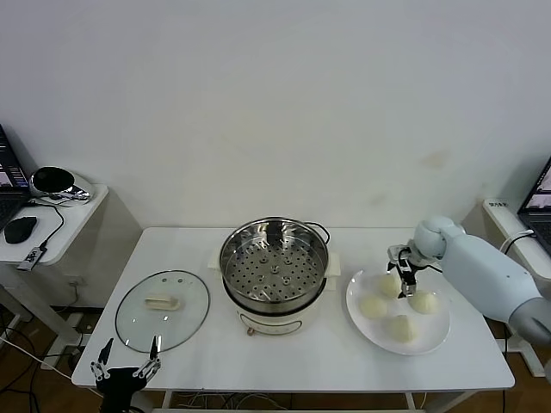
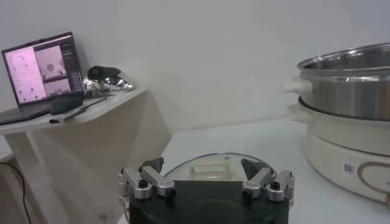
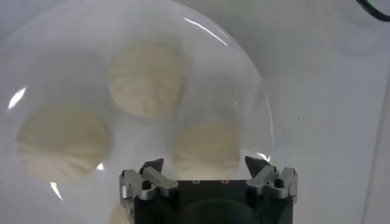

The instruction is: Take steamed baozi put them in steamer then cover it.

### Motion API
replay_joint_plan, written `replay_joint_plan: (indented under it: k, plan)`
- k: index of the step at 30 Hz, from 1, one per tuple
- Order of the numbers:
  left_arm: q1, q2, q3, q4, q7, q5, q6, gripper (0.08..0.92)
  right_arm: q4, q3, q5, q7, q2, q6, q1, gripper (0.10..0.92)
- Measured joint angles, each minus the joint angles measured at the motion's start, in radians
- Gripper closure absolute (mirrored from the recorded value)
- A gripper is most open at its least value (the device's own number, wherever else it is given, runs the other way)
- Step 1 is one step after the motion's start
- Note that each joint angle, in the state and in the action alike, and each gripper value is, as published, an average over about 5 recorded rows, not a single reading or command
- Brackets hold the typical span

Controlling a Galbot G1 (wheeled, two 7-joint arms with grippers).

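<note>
1. The right arm, a white jointed limb, reaches in from the table's right edge, its wrist bent downward.
2. The right gripper (image 1: pixel 403 277), black with silver fingers, points down near the table's right edge, jaws apart.
3. The left gripper (image 1: pixel 126 368), black with silver fingers, sits parked at the table's front left corner, jaws spread wide.

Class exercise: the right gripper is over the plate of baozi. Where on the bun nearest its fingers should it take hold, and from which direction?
Grip the baozi across its round sides at the widest part, coming straight down from above. It sits flat on the white plate, pleated dome up, with neighbouring buns close by, so a side approach looks blocked. The right gripper already hangs above it, jaws apart.
</note>
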Motion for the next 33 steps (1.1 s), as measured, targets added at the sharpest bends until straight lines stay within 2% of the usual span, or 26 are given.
replay_joint_plan:
  k: [12,23,33]
  plan:
    - [0.001,-0.002,0.002,-0.005,-0.002,0.002,-0.003,0.177,0.002,-0.009,0.015,0.006,0.005,0.011,0.003,0.403]
    - [-0.005,0.002,0.005,-0.011,-0.004,0.002,-0.003,0.177,0.102,-0.072,0.078,-0.032,-0.068,0.034,0.09,0.407]
    - [-0.024,0.009,0.024,-0.003,-0.004,-0.001,-0.002,0.177,0.237,-0.236,0.247,-0.071,-0.14,0.099,0.351,0.406]
